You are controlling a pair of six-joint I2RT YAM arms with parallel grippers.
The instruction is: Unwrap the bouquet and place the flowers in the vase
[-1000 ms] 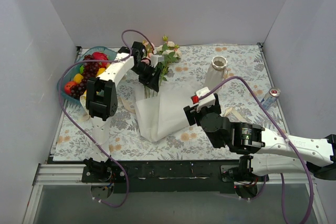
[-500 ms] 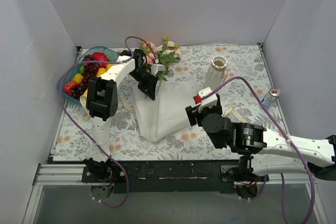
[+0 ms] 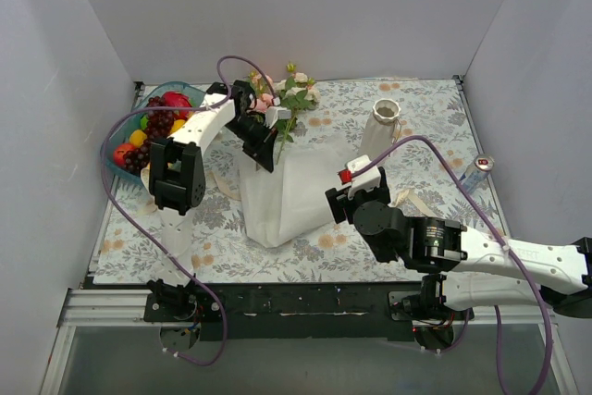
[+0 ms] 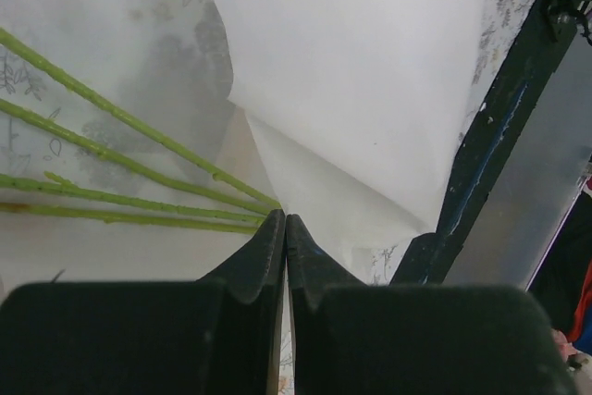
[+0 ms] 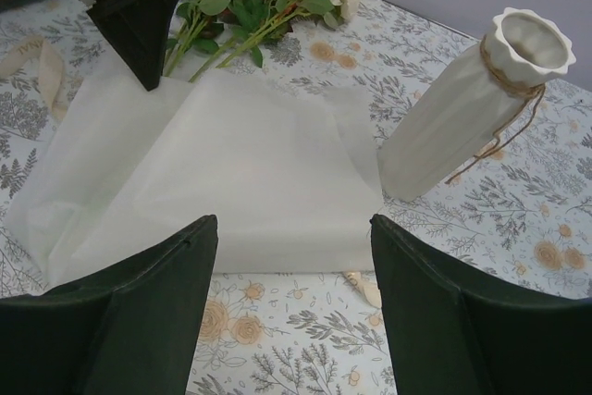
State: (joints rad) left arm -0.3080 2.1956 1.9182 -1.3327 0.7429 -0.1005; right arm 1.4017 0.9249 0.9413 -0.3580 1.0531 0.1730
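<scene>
Left gripper [image 4: 285, 221]: we see its fingers pressed shut, pinching a fold of the wrapping paper [image 3: 296, 196].
Right gripper [image 5: 291, 226]: fingers spread wide, holding nothing.
Flowers [image 3: 289, 94]: lying at the paper's far end.
Vase [image 3: 381, 127]: standing just right of the paper.

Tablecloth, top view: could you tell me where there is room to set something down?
Free: the strip between the flowers and the vase, and the near-left tablecloth beside the paper. Crowded: far left, by the fruit tray and left gripper; near right, under the right arm.
</scene>
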